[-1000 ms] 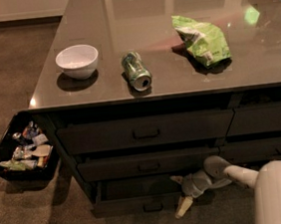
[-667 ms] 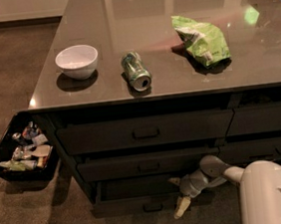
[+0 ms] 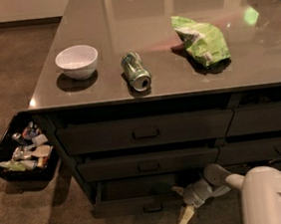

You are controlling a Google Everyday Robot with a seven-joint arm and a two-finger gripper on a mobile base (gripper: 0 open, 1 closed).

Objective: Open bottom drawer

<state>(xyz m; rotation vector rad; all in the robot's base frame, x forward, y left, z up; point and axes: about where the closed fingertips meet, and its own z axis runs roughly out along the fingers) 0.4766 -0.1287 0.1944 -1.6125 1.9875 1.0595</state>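
The bottom drawer [image 3: 135, 203] is the slim dark front at the foot of the left stack, with a small loop handle [image 3: 153, 208] at its centre. It stands pulled out a little, with a dark gap above its front. My gripper [image 3: 182, 207] is low at the right end of this drawer front, to the right of the handle. One pale finger [image 3: 184, 217] points down and another [image 3: 178, 190] points up-left. It holds nothing that I can see. My white arm [image 3: 269, 195] comes in from the lower right.
On the counter [image 3: 170, 11] lie a white bowl [image 3: 77, 61], a tipped green can [image 3: 136, 71] and a green bag [image 3: 202, 40]. A black tray of packets [image 3: 22, 154] hangs at the left. Two taller drawers [image 3: 145, 131] sit above; more drawers [image 3: 264, 121] stand to the right.
My arm has shifted slightly left at the bottom drawer; the gripper stays by the drawer's right end. The drawer front looks much the same.
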